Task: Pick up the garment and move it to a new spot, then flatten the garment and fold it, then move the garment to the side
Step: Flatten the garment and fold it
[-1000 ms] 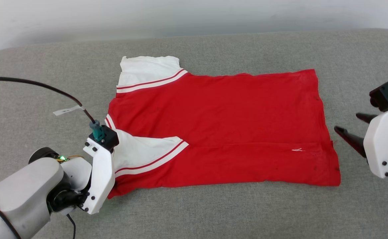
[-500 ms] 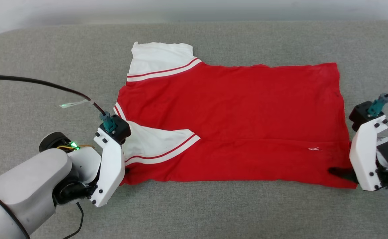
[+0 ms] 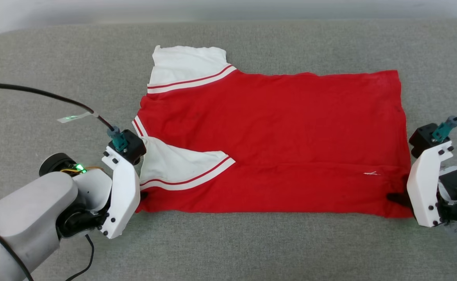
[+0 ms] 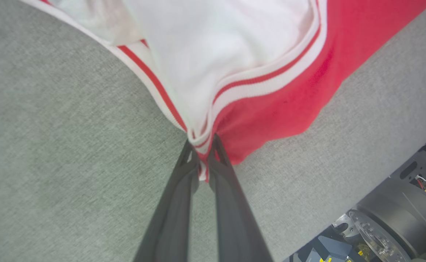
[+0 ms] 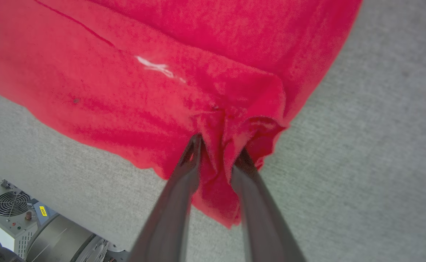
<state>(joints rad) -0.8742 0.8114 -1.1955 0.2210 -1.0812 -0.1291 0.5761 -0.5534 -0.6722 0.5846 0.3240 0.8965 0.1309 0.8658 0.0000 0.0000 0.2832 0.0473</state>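
Observation:
The garment (image 3: pixel 271 140) lies spread on the grey surface, red side up, with white sleeves at its left end and no lettering showing. My left gripper (image 3: pixel 144 194) is at its near-left corner. In the left wrist view the left gripper (image 4: pixel 202 145) is shut on the garment (image 4: pixel 278 98), pinching the striped trim where the red and white cloth meet. My right gripper (image 3: pixel 396 198) is at the near-right hem corner. In the right wrist view the right gripper (image 5: pixel 216 145) is closing on the garment (image 5: pixel 162 91), with bunched red cloth between its fingers.
The grey padded surface (image 3: pixel 252 246) extends well beyond the cloth on every side. A black cable (image 3: pixel 37 93) arcs over the left part to my left wrist. Past the near edge sit the robot's base (image 4: pixel 391 218) and a fan box (image 5: pixel 7 203).
My right gripper came in from the right, dropped to the near-right hem corner and began closing on it. My left gripper kept its hold. The camera shifted a little.

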